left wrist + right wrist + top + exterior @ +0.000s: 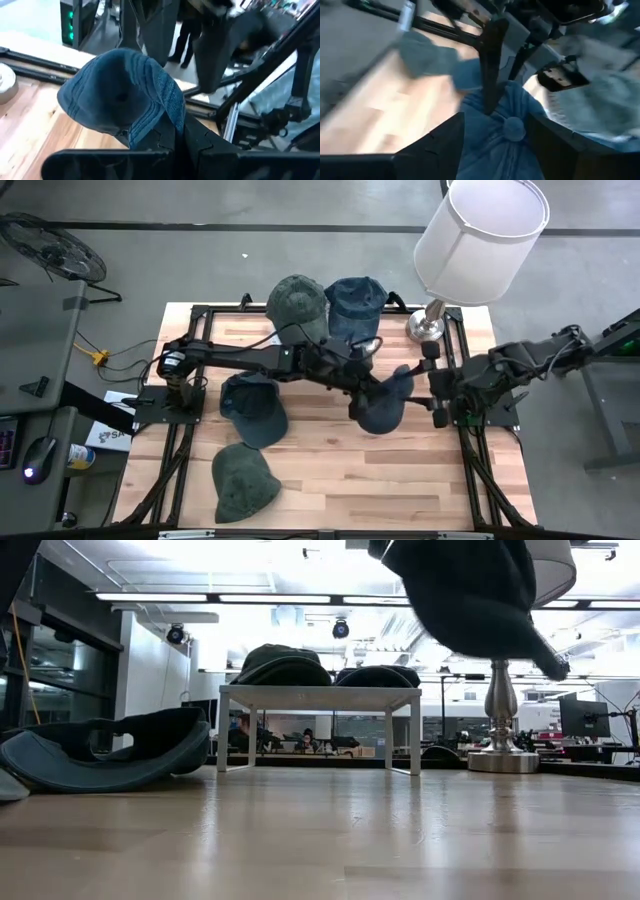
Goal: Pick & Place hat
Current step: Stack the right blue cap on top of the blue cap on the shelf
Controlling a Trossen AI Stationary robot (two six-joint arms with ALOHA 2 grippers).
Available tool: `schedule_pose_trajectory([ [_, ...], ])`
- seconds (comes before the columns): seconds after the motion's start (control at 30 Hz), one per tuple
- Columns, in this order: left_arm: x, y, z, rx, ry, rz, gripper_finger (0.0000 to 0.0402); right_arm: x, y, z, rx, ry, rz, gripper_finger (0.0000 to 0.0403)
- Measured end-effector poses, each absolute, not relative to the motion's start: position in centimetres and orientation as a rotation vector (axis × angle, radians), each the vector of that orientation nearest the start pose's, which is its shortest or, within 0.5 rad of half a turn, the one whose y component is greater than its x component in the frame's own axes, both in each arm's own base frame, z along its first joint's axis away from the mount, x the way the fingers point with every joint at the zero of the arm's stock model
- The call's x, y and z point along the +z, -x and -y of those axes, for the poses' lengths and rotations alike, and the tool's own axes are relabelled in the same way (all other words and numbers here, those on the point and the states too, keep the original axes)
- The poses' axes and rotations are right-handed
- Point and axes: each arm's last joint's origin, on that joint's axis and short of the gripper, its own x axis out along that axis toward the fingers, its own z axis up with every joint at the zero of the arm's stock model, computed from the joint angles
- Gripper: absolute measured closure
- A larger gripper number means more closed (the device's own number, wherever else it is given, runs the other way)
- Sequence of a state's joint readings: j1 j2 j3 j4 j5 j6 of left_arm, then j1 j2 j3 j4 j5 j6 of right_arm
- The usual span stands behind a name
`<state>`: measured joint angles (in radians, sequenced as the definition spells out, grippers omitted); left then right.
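My left gripper point(362, 394) is shut on a blue cap point(386, 406) and holds it above the table's middle right. In the low view the cap point(470, 590) hangs clear of the wood. My right gripper point(433, 393) is open just right of the cap. In the right wrist view its two fingers stand on either side of the cap's crown point(495, 140), whose top button point(513, 128) faces the camera. I cannot tell whether they touch the cloth. My left gripper pinches a stitched edge of the blue cap point(150, 122) between its two fingers, coming from the table's left and slanting down. The cap bulges out beyond the fingers point(187, 142) and hangs lifted clear of the table.
A green hat point(297, 302) and a blue hat point(355, 300) sit on a small white stand point(315, 698) at the back. A dark blue cap point(250, 408) and a green cap point(243, 480) lie on the left. A lamp point(432, 322) stands at the back right.
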<state>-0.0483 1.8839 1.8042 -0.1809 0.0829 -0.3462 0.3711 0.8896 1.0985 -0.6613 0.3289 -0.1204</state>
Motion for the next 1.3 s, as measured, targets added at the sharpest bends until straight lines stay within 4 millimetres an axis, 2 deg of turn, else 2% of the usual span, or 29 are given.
schedule_pose_trajectory([
  [0.23,37.0,-44.3,1.8,-0.117,0.420,-0.293,0.0401,37.2,-15.8,-6.3,-0.122,0.506,-0.452,0.0191],
  [0.57,37.1,-44.3,1.5,-0.110,0.492,-0.291,0.0402,35.7,-17.0,-7.3,-0.119,0.667,-0.552,0.0191],
  [0.87,37.1,-44.3,1.6,-0.108,0.496,-0.292,0.0402,34.7,-18.7,-7.9,-0.137,0.736,-0.603,0.0198],
  [1.03,36.9,-44.3,1.6,-0.101,0.514,-0.309,0.0402,34.7,-18.9,-8.0,-0.150,0.720,-0.595,0.0231],
  [1.3,36.9,-44.3,1.6,-0.101,0.516,-0.314,0.0402,34.7,-18.9,-8.1,-0.132,0.639,-0.583,0.0325],
])
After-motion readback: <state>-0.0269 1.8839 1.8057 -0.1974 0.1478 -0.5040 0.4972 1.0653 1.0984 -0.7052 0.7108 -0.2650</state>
